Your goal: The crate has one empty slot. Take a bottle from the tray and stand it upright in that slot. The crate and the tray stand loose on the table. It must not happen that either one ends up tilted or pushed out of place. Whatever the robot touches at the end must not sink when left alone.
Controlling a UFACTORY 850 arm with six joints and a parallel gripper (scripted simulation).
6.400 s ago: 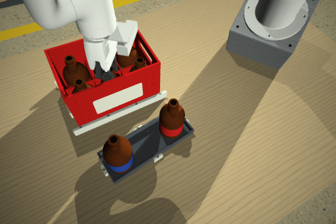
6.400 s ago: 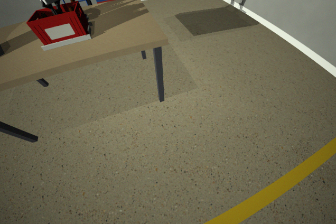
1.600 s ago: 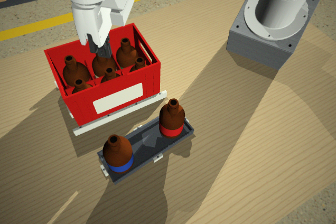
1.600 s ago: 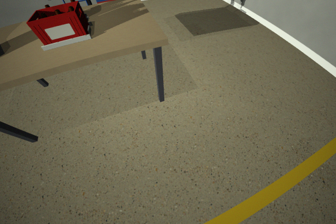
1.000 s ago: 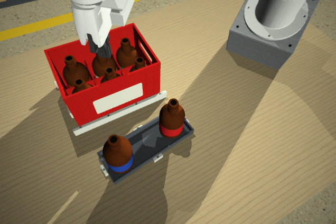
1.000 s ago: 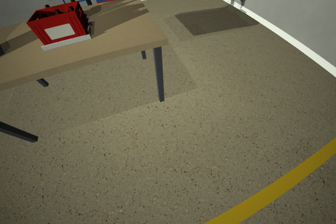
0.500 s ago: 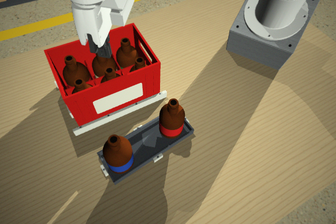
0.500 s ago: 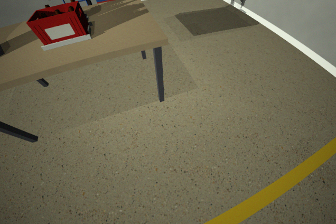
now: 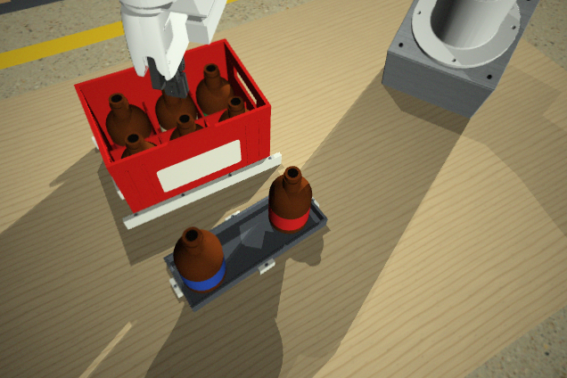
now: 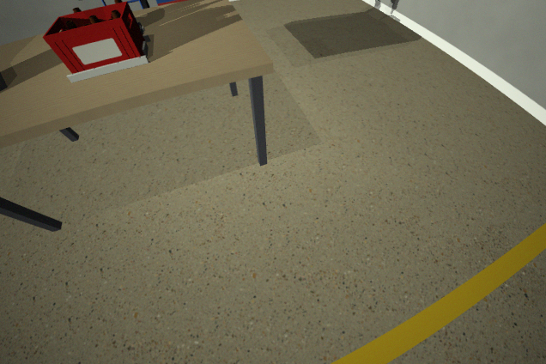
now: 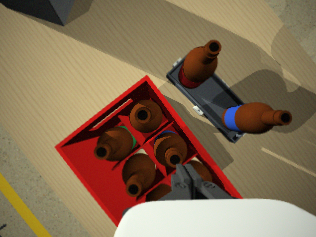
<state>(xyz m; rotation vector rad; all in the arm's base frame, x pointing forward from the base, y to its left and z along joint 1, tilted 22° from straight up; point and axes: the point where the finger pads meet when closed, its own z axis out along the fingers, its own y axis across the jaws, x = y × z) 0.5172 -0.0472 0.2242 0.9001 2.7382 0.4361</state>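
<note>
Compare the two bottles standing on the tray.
The red-banded bottle wears a red label band; the blue-banded bottle wears a blue one. The red-banded bottle stands at the tray's end nearer the arm's base; the blue-banded bottle stands at the opposite end. Both are brown, upright, open-mouthed, alike in shape, and untouched by the end effector, which hangs shut above the crate.
</note>
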